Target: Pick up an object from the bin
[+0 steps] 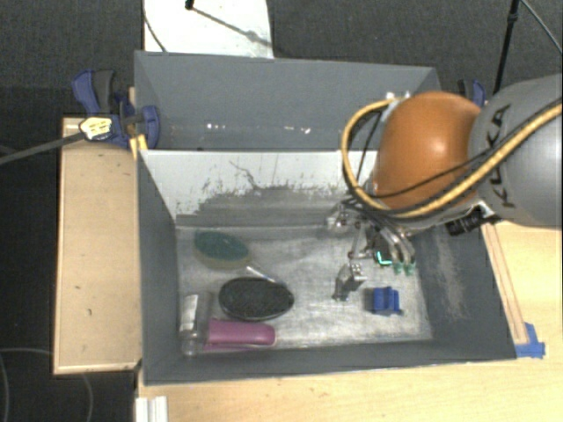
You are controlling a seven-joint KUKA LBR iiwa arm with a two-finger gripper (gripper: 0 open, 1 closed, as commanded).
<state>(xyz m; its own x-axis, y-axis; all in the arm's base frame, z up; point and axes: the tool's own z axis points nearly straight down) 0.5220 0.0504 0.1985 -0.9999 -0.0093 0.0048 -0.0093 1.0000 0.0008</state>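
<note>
My gripper (347, 286) hangs low over the right half of the bin floor, its fingertips close above the bare metal. Nothing shows between the fingers. A small blue block (383, 301) lies just to the right of the fingertips, apart from them. A black oval brush (255, 298) lies to the left of the gripper near the bin's middle.
A teal oval sponge-like thing (220, 247) lies at the back left. A purple tube (239, 332) and a clear cylinder with a grey cap (188, 323) lie along the front left. The arm's orange cover and cables hang over the bin's right back.
</note>
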